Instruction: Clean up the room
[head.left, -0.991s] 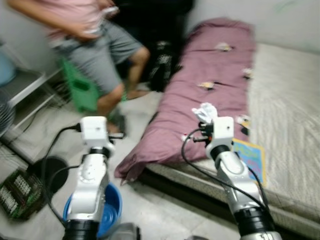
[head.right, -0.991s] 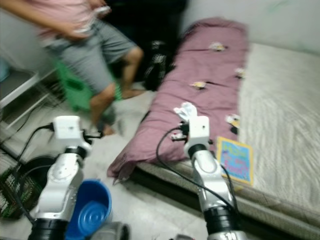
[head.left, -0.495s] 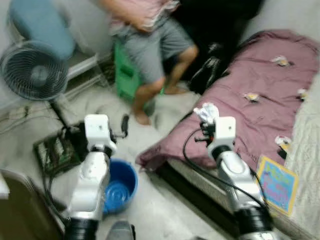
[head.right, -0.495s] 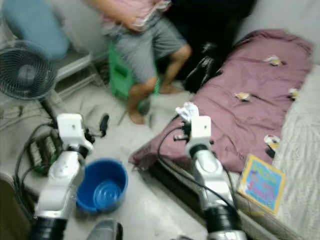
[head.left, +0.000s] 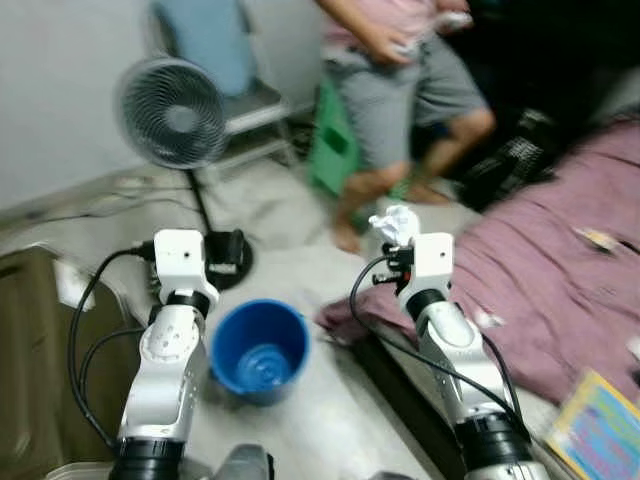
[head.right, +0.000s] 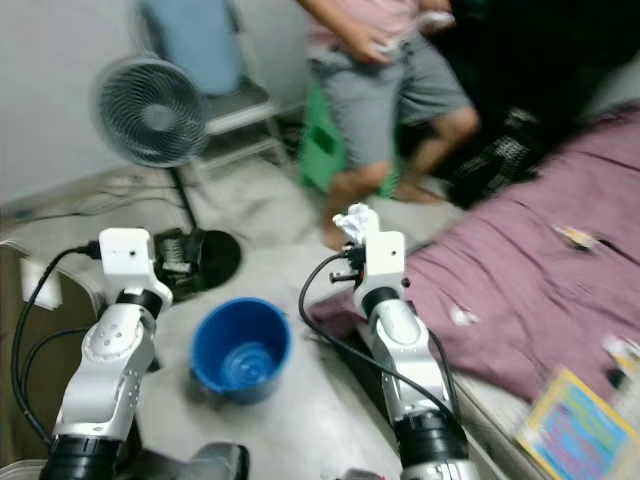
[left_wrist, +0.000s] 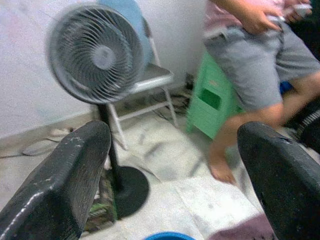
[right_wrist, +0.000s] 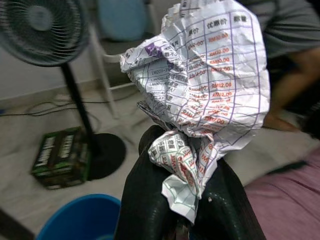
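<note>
Crumpled paper (right_wrist: 200, 95) was clamped between the closed fingers of the right gripper (right_wrist: 180, 220), held raised above the floor, evidently for carrying to the blue bucket (head.left: 258, 350) between the arms. The left gripper (left_wrist: 175, 165) was spread wide and empty, facing a fan (left_wrist: 92, 52).

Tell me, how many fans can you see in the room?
1. The fan stands on the floor by the wall, in front of a chair, beyond the blue bucket. Others may be hidden out of view.
</note>
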